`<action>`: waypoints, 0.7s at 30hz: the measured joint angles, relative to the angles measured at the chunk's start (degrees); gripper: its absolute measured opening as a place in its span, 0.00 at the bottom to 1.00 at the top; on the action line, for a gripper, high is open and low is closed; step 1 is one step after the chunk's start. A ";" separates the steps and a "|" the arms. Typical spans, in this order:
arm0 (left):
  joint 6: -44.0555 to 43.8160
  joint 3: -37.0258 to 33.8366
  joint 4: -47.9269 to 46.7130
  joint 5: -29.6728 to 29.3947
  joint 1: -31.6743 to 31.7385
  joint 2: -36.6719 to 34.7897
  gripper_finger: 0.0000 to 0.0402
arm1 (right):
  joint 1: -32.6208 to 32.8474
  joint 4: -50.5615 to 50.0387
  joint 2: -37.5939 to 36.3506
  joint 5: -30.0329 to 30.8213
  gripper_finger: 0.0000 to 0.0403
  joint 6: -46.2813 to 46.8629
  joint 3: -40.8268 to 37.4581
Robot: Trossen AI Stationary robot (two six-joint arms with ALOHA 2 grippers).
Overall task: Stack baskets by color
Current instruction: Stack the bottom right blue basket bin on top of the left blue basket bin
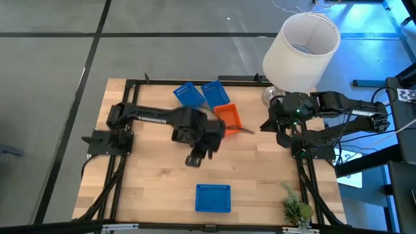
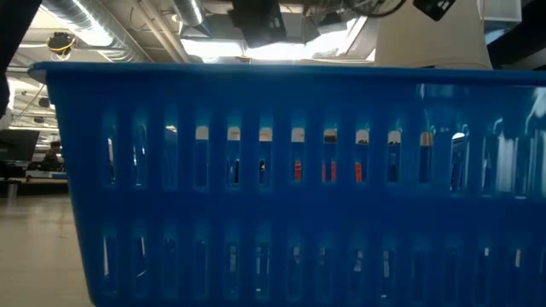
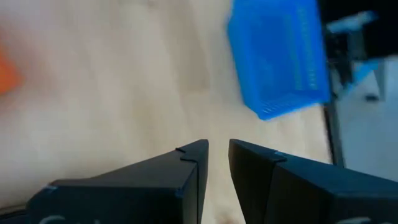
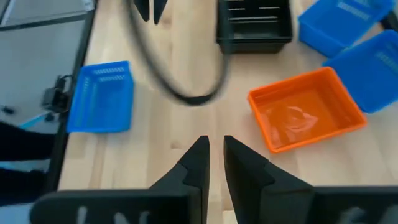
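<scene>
An orange basket [image 1: 227, 116] sits open side up on the table, right of centre. Two blue baskets [image 1: 188, 94] [image 1: 214, 93] lie just beyond it near the far edge. Another blue basket [image 1: 213, 197] rests near the front edge and fills the low view [image 2: 273, 188]. A black basket [image 4: 254, 22] shows in the right wrist view. My left gripper [image 1: 194, 159] hangs over the table's middle, pointing down, fingers [image 3: 219, 149] a narrow gap apart with nothing between. My right gripper [image 4: 216, 144] waits at the right edge, also narrowly open and holding nothing.
A large white lampshade [image 1: 302, 49] stands at the far right corner, behind my right arm. A small green plant [image 1: 296, 208] sits at the near right corner. A black frame [image 1: 130, 84] runs round the table's edges. Bare wood lies between the front blue basket and the centre.
</scene>
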 joint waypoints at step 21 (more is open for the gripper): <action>-16.27 -7.34 12.58 -8.13 -17.84 -0.04 0.14 | 1.51 -0.13 0.00 -10.08 0.02 -7.77 0.00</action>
